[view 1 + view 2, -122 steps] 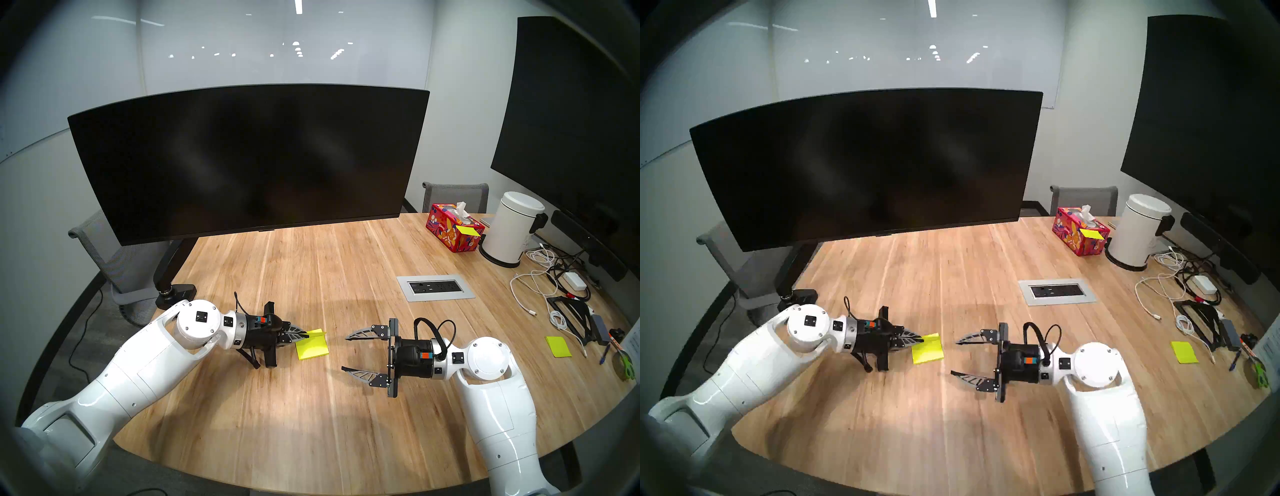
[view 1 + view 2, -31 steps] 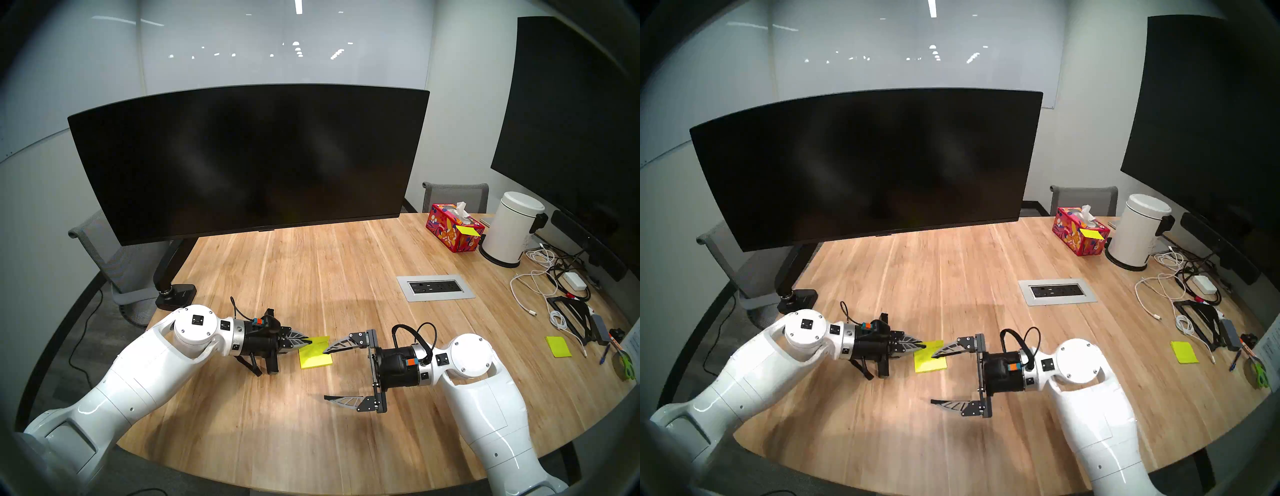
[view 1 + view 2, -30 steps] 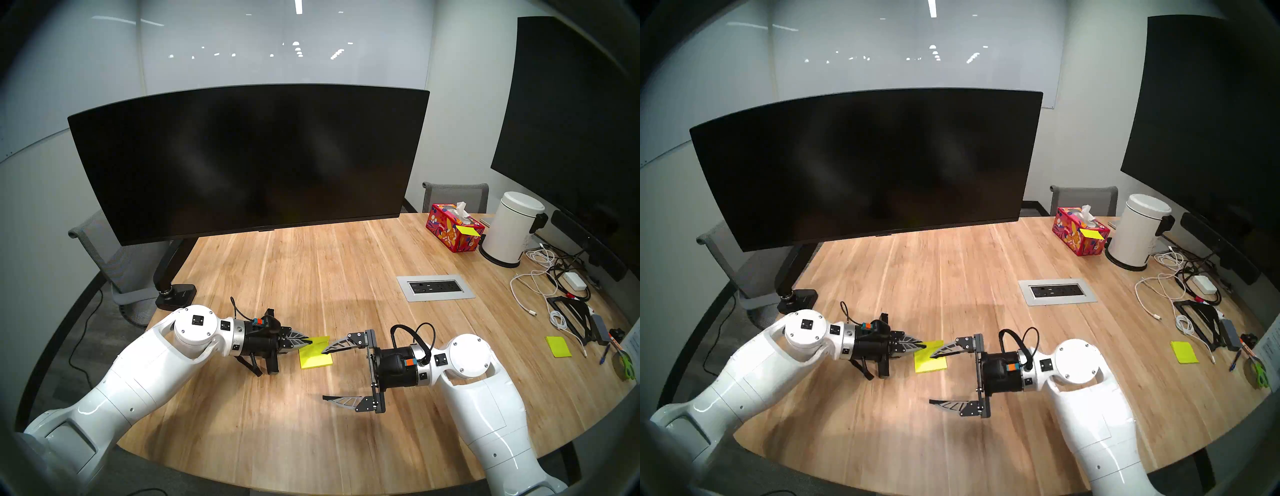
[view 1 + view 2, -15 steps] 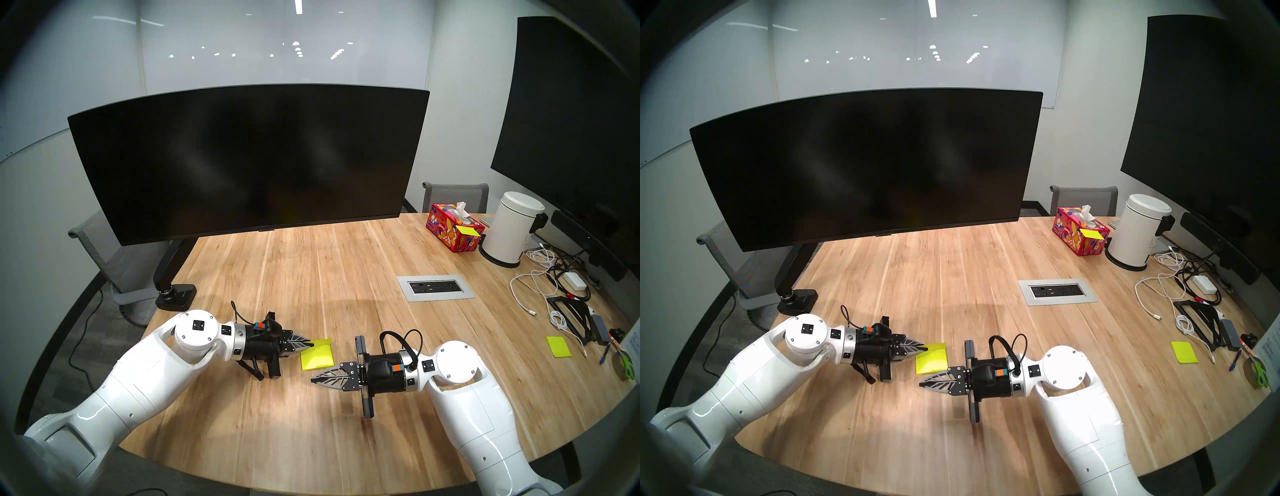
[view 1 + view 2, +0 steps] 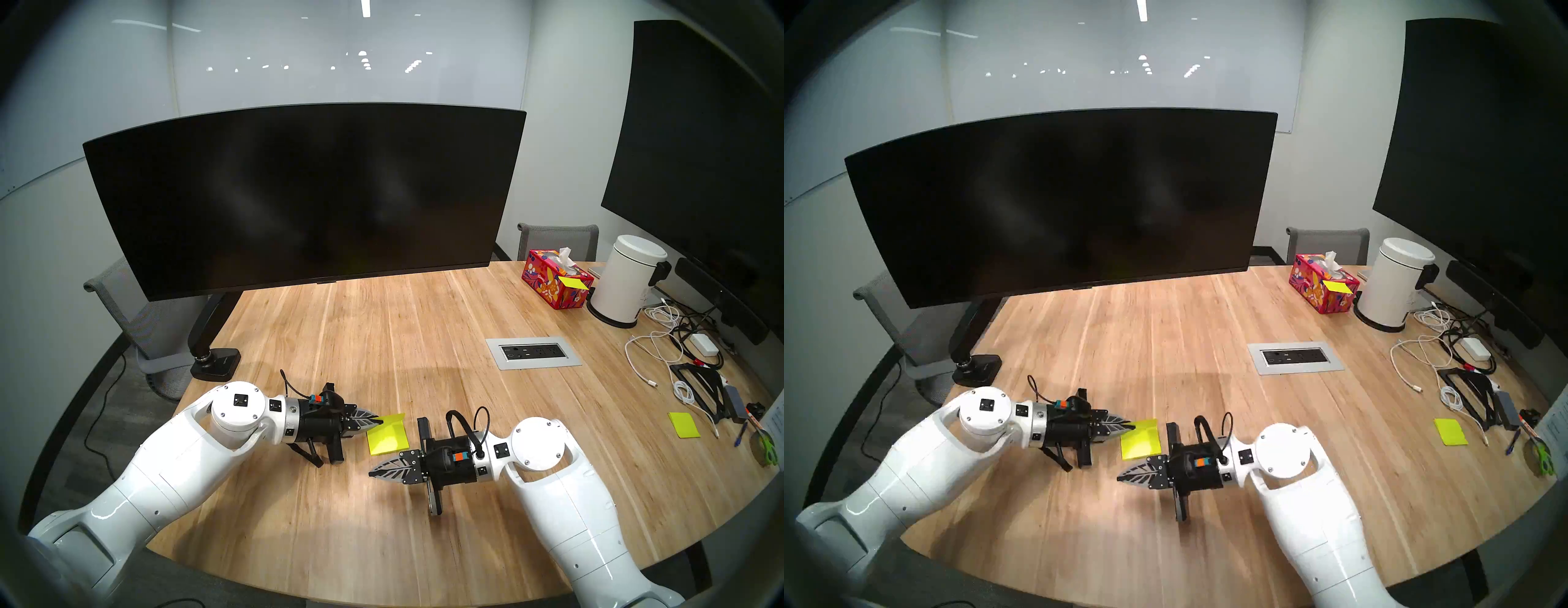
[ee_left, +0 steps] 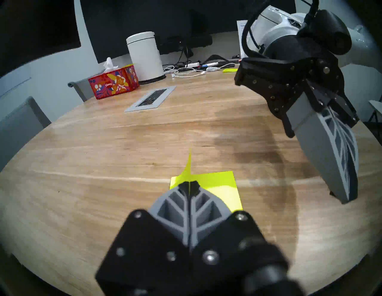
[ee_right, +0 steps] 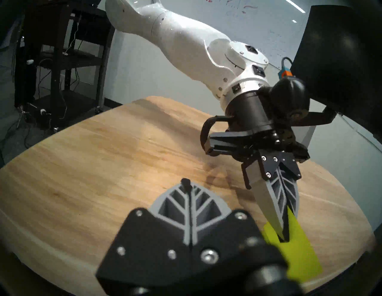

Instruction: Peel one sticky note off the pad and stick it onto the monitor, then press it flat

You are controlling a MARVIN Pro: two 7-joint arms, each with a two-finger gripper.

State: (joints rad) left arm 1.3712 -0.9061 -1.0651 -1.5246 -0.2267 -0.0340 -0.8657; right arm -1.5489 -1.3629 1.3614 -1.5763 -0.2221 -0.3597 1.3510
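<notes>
Closing empty, right hand (image 5: 373, 472) (previously spread wide).

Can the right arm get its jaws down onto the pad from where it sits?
Probably yes. The right gripper hangs shut just in front of the pad's near edge, with only bare table between them. The left gripper pinches the lifted sticky note at the far-left corner, leaving the near side free.
</notes>
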